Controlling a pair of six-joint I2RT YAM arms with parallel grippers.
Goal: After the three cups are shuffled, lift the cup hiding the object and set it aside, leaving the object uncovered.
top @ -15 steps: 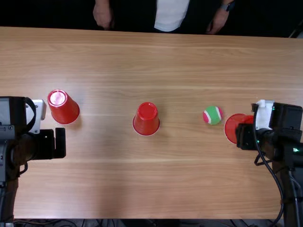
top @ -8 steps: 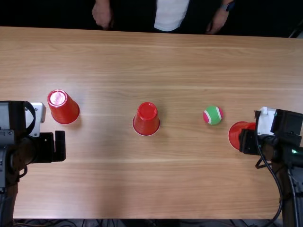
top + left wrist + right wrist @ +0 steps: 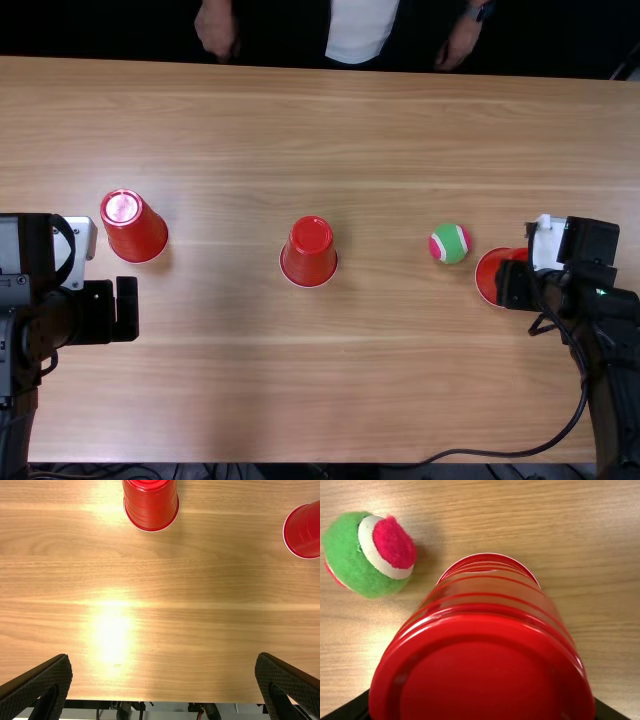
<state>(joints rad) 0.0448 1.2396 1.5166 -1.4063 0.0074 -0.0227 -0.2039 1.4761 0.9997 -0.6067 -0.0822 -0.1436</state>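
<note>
While the fuzzy green-and-pink ball (image 3: 450, 243) lies uncovered on the wooden table (image 3: 320, 130), the red plastic cup (image 3: 491, 272) is gripped just beside it by the right tool (image 3: 508, 283); setting down and release are judged to be needed next.

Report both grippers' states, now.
Left gripper: open, holding nothing.
Right gripper: closed on a tilted red plastic cup.

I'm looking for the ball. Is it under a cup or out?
Out. The green and pink ball sits bare on the table beside the red cup.
</note>
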